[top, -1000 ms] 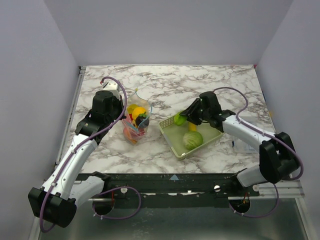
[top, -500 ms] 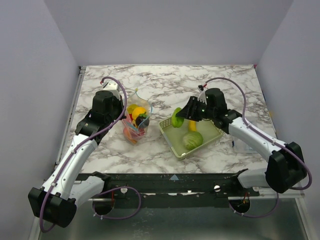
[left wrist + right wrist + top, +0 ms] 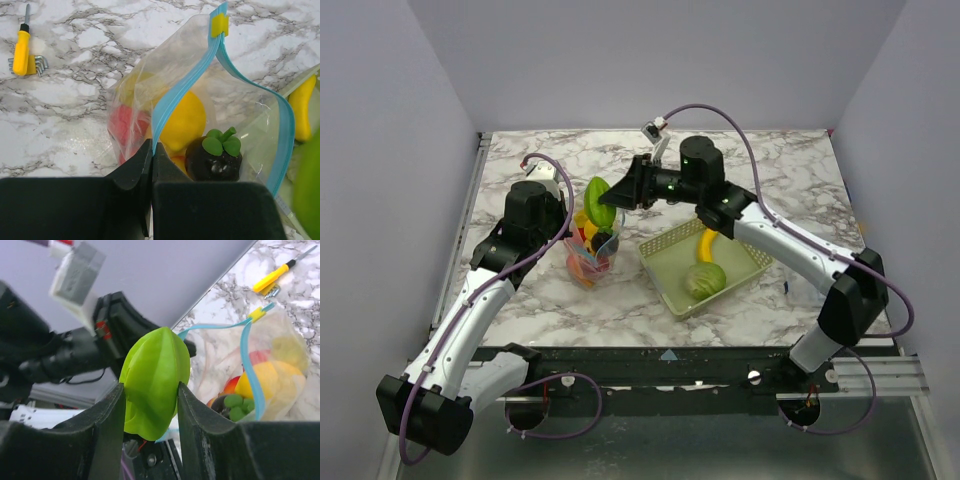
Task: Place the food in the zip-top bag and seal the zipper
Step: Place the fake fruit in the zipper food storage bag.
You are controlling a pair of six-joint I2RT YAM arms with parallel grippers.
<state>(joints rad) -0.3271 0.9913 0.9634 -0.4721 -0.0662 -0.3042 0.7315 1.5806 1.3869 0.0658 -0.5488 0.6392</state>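
Two pinches, left tool (image 3: 151, 148) on zipper (image 3: 176, 100), right tool (image 3: 150, 392) on green fruit (image 3: 155, 372) above zip-top bag (image 3: 250, 112)

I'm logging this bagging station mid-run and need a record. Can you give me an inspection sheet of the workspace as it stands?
Surface: marble-pattern table.
Job's things: bag stands open, holding yellow, red and dark toy fruits. The zipper is unsealed. A green fruit is held near the bag's mouth. A banana and a round green vegetable lie in the basket.
Clutter: yellow screwdriver with hex keys, beyond the bag.
Grippers: left gripper shut on the zipper; right gripper shut on the green fruit.
Cables: a purple cable on the left arm, another on the right.
Surroundings: plain pale walls.
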